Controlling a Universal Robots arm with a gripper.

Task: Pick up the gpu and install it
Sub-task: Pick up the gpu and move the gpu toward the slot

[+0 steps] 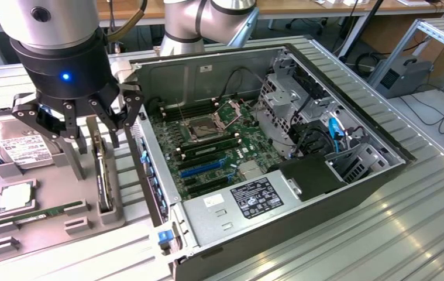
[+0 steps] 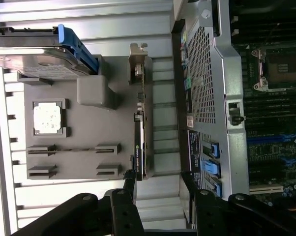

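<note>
Closest to me is the black multi-link hand (image 1: pixel 89 126), released, its fingers spread to either side of the gpu (image 1: pixel 103 175). The gpu is a thin dark circuit card standing on edge in a slot of the grey moulded holder (image 1: pixel 50 190) on the ribbed metal desk (image 1: pixel 409 234). From the exterior view the card's upper end shows between the fingers, and I can't tell whether they touch it. The wrist view shows me its silver bracket (image 2: pixel 138 64), with the board edge-on and unreadable. The open grey computer case (image 1: pixel 198 73) is cut off there, while the exterior view shows its green motherboard (image 1: pixel 206 146) whole.
</note>
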